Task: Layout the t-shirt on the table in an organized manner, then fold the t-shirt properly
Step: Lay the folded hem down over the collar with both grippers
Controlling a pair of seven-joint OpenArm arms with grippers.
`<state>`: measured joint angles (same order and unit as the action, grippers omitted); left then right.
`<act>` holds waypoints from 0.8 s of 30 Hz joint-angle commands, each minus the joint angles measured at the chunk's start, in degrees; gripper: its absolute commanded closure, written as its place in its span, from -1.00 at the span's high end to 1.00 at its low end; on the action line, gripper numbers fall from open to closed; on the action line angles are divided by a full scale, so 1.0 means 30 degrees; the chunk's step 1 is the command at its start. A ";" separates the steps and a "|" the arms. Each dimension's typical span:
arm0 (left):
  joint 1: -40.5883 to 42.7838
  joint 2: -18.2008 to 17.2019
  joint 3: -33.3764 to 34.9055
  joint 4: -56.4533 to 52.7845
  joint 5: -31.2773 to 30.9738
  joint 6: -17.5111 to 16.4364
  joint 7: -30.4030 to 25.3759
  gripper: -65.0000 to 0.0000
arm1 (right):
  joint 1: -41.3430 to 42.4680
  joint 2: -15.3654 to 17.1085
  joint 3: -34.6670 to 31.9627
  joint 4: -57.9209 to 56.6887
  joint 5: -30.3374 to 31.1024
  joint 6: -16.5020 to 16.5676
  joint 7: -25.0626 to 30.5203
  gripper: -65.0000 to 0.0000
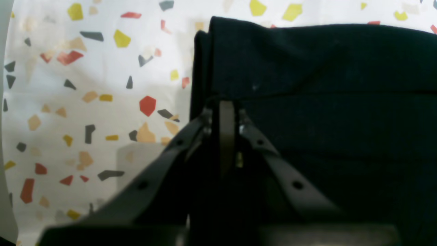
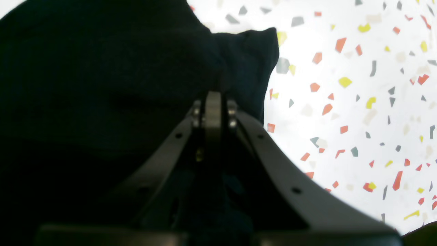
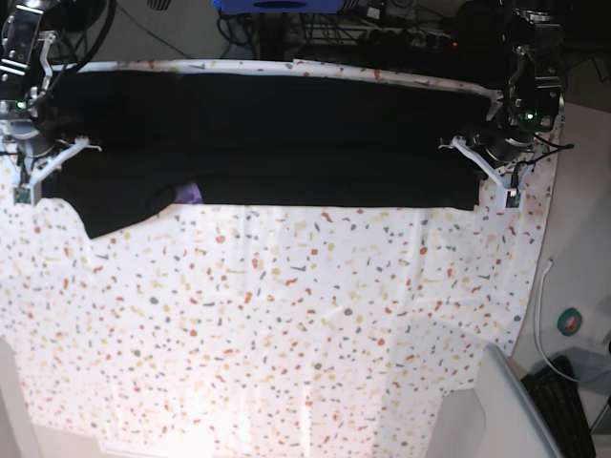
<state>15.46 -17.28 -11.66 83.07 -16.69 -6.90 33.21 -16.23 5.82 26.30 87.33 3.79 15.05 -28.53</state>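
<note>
A: Where is the t-shirt (image 3: pixel 277 143)?

B: It lies stretched in a long black band across the far edge of the speckled table (image 3: pixel 286 324), a purple patch showing near one end.

A: And the arms?

B: The left gripper (image 1: pixel 227 106) is clamped on fabric at one end; the right gripper (image 2: pixel 213 97) pinches the other end.

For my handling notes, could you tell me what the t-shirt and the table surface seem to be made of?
The t-shirt: soft matte black fabric, probably cotton knit; it creases and folds limply. The table: apparently a thin white flecked cloth or printed sheet, since faint wrinkles show.
</note>
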 commanded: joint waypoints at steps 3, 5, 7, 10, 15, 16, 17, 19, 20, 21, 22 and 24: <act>-0.0100 -0.0175 -0.0084 0.0194 0.0068 0.0086 -0.0360 -1.00 | 0.0062 0.0300 0.0096 -0.0143 -0.0077 -0.0020 0.0354 -1.00; -0.0100 -0.0175 -0.0084 0.0194 0.0068 0.0086 -0.0360 -1.00 | 0.0091 0.0300 0.0155 -0.0524 -0.0077 -0.0020 0.0354 -1.00; -0.0100 -0.0175 -0.0084 0.0194 0.0068 0.0086 -0.0331 -1.00 | 0.0091 0.0300 0.0213 -0.0934 -0.0077 -0.0020 0.0354 -1.00; -0.0100 -0.0175 -0.0054 0.0194 0.0068 0.0086 -0.0301 -1.00 | 0.0091 0.0271 0.0213 -0.1139 -0.0077 -0.0020 0.0354 -1.00; 0.0018 -0.0204 -0.0113 0.0340 0.0068 0.0086 -0.0272 -0.55 | 0.0091 0.0271 0.0243 -0.1051 -0.0077 -0.0049 0.0325 -1.00; 0.0018 -0.0233 -0.0230 0.0370 0.0068 0.0086 -0.0272 -0.34 | 0.0062 0.0271 0.0243 -0.1051 -0.0077 -0.0049 0.0325 -0.94; 0.0018 -0.0233 -0.0318 0.0370 0.0068 0.0086 -0.0272 -0.13 | 0.0062 0.0271 0.0243 -0.1022 -0.0077 -0.0049 0.0325 -0.75; 0.0018 -0.0292 -0.0318 0.0399 0.0068 0.0086 -0.0272 0.23 | 0.0003 0.0271 0.0243 -0.0729 -0.0077 -0.0049 0.0325 -0.41; 0.0018 -0.0526 -0.0348 0.0663 0.0039 0.0086 -0.0272 0.37 | -0.0202 0.0271 0.0243 -0.0319 -0.0077 -0.0049 0.0178 -0.27; 0.0076 -0.0761 -0.0348 0.1102 -0.0108 0.0086 -0.0272 0.48 | -0.0495 0.0271 0.0243 0.0326 -0.0077 -0.0049 -0.0144 -0.17; 0.0340 -0.0878 -0.0348 0.1747 -0.0137 0.0086 -0.0272 0.52 | -0.0759 0.0271 0.0272 0.1235 -0.0077 -0.0049 -0.0467 -0.15; 0.0867 -0.0878 -0.0904 0.3622 -0.0137 0.0086 -0.0272 0.49 | -0.1257 0.0242 0.0272 0.2993 -0.0077 -0.0108 -0.0672 -0.15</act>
<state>18.20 -19.11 -13.96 92.84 -16.75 -6.81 33.78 -20.43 5.80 26.81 95.31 3.20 14.81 -31.75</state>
